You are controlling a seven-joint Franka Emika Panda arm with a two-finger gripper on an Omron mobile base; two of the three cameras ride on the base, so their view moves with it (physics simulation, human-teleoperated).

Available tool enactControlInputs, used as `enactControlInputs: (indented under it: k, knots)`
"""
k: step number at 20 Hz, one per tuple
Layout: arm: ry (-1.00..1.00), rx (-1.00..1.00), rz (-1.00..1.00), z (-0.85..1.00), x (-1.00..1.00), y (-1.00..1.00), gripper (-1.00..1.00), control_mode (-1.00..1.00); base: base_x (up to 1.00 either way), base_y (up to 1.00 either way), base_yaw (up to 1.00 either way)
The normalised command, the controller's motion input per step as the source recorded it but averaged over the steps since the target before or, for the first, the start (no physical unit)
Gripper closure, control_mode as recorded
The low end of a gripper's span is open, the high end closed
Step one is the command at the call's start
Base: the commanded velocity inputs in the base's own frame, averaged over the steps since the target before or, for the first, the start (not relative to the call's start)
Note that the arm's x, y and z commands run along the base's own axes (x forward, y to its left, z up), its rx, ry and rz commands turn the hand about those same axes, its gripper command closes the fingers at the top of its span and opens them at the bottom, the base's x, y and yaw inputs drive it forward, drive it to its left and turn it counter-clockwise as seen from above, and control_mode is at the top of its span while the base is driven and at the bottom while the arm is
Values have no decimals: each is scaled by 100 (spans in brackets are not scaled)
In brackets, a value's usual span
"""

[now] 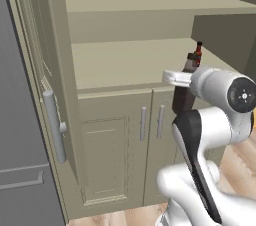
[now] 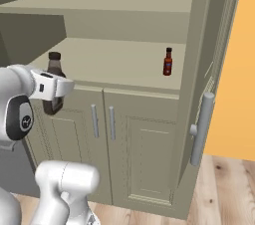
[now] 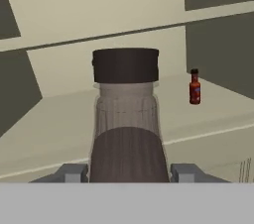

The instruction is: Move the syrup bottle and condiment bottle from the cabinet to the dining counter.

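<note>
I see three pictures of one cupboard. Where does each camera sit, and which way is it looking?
Left base view: behind the arm's left, facing the open cabinet; white arm lower right, hiding part of the syrup bottle.
Right base view: behind its right, same cabinet; arm lower left.
Hand view: on the hand, looking along the pincer, its tips either side of the syrup bottle, apparently gripping it.
All three share the small red condiment bottle on the shelf.
</note>
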Motion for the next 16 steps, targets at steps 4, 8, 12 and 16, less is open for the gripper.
enactControlInputs:
  k: [4,8,12,16]
  knots:
    - [0,0,0,0,0,0,100,100,-62,0,0]
    - [0,0,0,0,0,0,100,100,-100,0,0]
    - [0,0,0,0,0,0,100,100,-100,0,0]
    - [0,0,0,0,0,0,100,100,-91,0,0]
